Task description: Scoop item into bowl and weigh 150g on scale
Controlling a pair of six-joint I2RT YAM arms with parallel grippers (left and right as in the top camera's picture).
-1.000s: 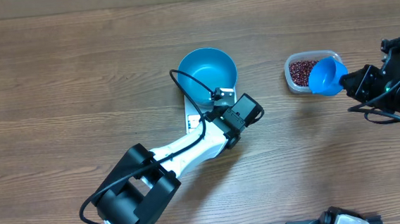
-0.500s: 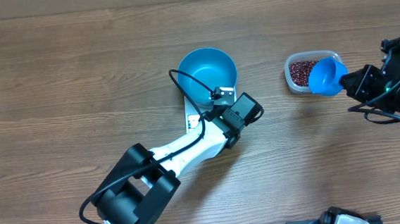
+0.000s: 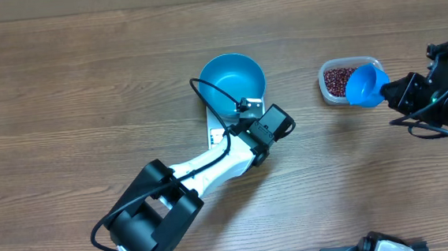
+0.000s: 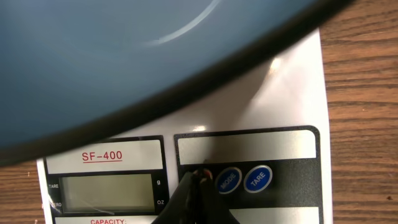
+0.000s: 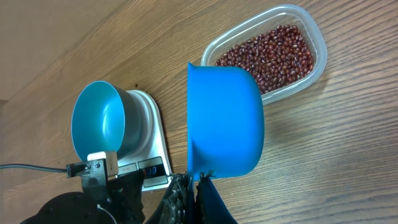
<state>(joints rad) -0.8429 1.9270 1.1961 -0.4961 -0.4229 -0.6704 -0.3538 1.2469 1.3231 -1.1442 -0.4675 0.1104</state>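
Wood-grain table (image 3: 63, 81) fills the overhead view. A glossy blue bowl (image 3: 233, 79) sits on the white scale (image 3: 216, 131), whose front strip pokes out toward the left arm. The left gripper (image 3: 240, 127) reaches that strip from the lower left, mostly hidden beneath its own wrist. Well apart to the right stands a clear plastic tub (image 3: 371, 62) of red-brown beans (image 3: 334, 78). The right gripper (image 3: 388, 90) holds a blue scoop (image 3: 366, 85) over the tub's near corner.

Left wrist view: the bowl's (image 4: 124, 56) underside overhangs the scale (image 4: 292, 93), marked SF-400. The left gripper (image 4: 199, 183) has its tips pressed together with nothing between them, resting on the black panel just left of the MODE button (image 4: 228, 180) – the TARE button (image 4: 257, 178) is beside that, the grey display (image 4: 106, 191) further left.

Right wrist view: the right gripper (image 5: 191, 183) is clamped tight on the scoop's (image 5: 224, 121) lower edge, the cup seen from outside, so its contents cannot be told. Beyond it the beans (image 5: 267, 53) lie in the tub (image 5: 318, 62); the bowl (image 5: 99, 121) sits on the scale (image 5: 152, 140) to the left.
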